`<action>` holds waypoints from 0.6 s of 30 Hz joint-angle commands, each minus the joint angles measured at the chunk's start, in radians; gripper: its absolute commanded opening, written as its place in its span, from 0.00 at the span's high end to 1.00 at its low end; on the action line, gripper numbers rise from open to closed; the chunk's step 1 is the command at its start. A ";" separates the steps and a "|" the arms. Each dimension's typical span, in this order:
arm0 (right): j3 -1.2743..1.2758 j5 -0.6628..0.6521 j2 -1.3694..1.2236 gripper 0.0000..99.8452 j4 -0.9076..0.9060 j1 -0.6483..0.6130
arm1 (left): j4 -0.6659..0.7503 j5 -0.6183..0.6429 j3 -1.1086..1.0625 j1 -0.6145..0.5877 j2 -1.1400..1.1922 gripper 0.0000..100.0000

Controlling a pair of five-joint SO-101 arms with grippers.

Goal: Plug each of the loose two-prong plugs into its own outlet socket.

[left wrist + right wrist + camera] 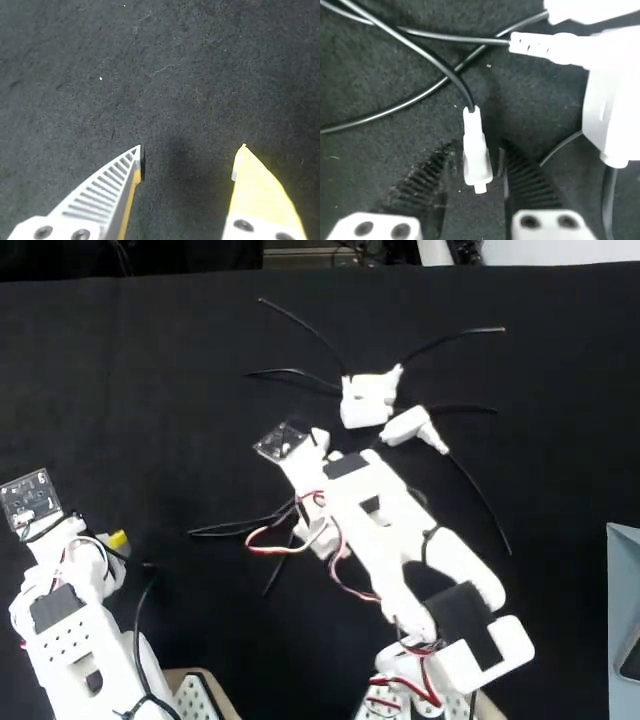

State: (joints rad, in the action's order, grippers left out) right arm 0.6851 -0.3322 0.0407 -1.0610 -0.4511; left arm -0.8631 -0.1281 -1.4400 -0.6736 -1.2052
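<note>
A white outlet block (pixel 365 400) sits mid-table with black cables fanning out from it. A white plug (pixel 415 427) lies just beside it. My right gripper (pixel 305 445) is low over the cloth, close to the block's near left side. In the right wrist view it (pixel 477 150) is open, and a small white two-prong plug (pixel 476 150) on a black cable lies between its fingers (pixel 525 175). The block (pixel 612 110) and another white plug (pixel 545 47) are right beside it. My left gripper (pixel 190 150) hangs open over bare black cloth at the table's near left (pixel 118 538).
Loose black cables (pixel 480 495) run across the cloth around the block and under the right arm. Red and white wires (pixel 285 540) hang off that arm. A blue object (pixel 625 620) stands at the right edge of the table.
</note>
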 commanded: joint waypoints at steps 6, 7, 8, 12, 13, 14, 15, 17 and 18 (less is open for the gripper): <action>-0.002 -0.057 0.007 0.88 0.002 0.031 | 0.021 0.003 0.031 -0.004 -0.011 0.71; -0.004 -0.063 0.007 0.89 0.002 0.037 | 0.021 0.003 0.031 -0.004 -0.011 0.71; -0.005 -0.071 0.007 0.91 0.003 0.043 | 0.021 0.003 0.031 -0.004 -0.011 0.71; -0.004 -0.107 0.002 0.99 0.009 0.063 | 0.021 0.003 0.031 -0.004 -0.011 0.71; -0.002 -0.115 0.005 0.99 0.009 0.068 | 0.021 0.003 0.031 -0.004 -0.011 0.71; -0.002 -0.117 0.007 0.99 0.009 0.072 | 0.021 0.003 0.031 -0.004 -0.011 0.71; -0.008 -0.115 0.010 0.99 0.006 0.078 | 0.021 0.003 0.031 -0.004 -0.011 0.71; -0.019 -0.115 0.035 0.99 0.002 0.091 | 0.021 0.003 0.031 -0.002 -0.011 0.71; -0.019 -0.115 0.061 0.99 0.002 0.092 | 0.021 0.003 0.031 -0.002 -0.011 0.71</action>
State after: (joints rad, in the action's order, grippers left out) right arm 0.6851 -0.4411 0.0407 -1.0610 -0.3836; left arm -0.8631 -0.1281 -1.4400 -0.6736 -1.2052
